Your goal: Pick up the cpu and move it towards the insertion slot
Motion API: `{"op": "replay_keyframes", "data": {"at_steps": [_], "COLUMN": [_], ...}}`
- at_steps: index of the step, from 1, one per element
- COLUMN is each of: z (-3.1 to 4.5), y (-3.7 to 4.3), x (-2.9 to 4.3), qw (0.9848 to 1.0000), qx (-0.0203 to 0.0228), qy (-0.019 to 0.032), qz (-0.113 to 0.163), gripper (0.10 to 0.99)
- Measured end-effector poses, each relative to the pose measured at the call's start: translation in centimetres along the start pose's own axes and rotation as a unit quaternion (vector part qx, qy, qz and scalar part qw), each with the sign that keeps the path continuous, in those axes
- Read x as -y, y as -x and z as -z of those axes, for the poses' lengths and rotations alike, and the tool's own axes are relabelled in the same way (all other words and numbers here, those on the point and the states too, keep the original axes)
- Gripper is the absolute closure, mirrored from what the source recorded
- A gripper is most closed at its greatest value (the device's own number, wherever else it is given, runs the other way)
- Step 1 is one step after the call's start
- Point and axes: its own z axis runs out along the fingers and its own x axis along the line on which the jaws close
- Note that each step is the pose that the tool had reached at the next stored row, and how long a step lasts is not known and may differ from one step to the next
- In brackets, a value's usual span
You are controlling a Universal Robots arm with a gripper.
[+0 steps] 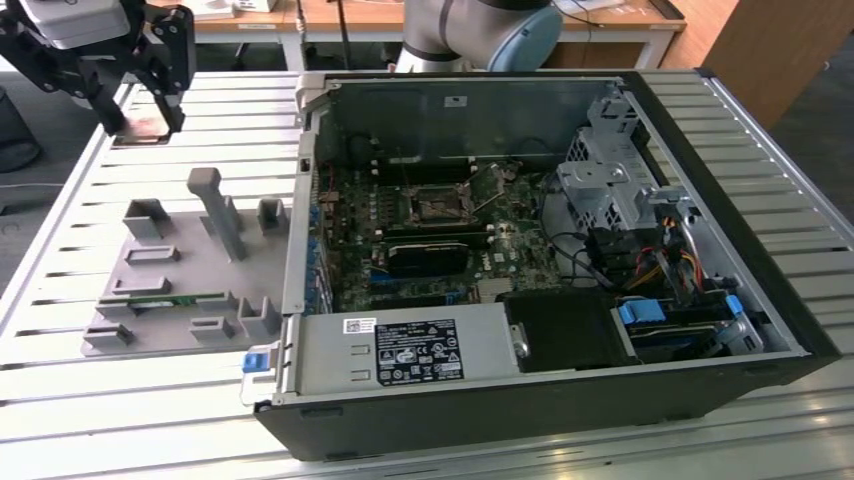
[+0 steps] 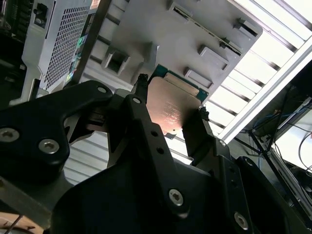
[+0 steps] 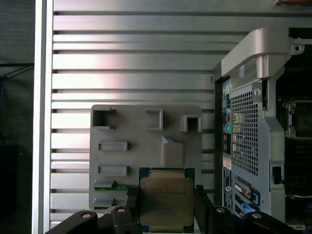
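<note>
1. Claw state. At the exterior view's far left, the claw [image 1: 143, 118] hangs above the slatted table [image 1: 747, 130], pinching the cpu [image 1: 140, 130]. In both wrist views the fingers [image 2: 141, 112] press on two opposite edges of the chip. Its metal top faces the cameras and its darker rim shows between the fingers. The cpu appears lifted clear of every surface.

2. Below the claw. The grey fixture plate [image 1: 180, 275] lies on the table beneath the claw and slightly to one side. A green memory stick [image 1: 174, 300] rests in one of its pockets. Neither touches the chip.

3. Toward the exterior view's right of the claw. The open computer case [image 1: 534, 400] stands well apart from the claw, with its raised side wall [image 1: 310, 120] between chip and board. The insertion slot [image 1: 438, 205], a dark square in a metal frame, lies inside the case, lower than the claw and beyond that wall.

4. Handling notes for the transfer (judgement):
- Hold the chip flat, because an edge grip allows it to pivot if tilted
- Keep firm, even pressure on both edges and avoid jerks
- Carry the chip above the height of the side wall so that it crosses with margin
- Keep the chip's edges parallel to the slot frame
</note>
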Motion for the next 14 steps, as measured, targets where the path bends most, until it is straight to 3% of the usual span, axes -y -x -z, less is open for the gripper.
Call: {"op": "replay_keyframes", "data": {"at_steps": [14], "z": [-0.02], "y": [2.28], "x": [-0.04], "qw": [1.0000], "qx": [0.0000], "qy": [0.0000], "qz": [0.000], "gripper": [0.549]}}
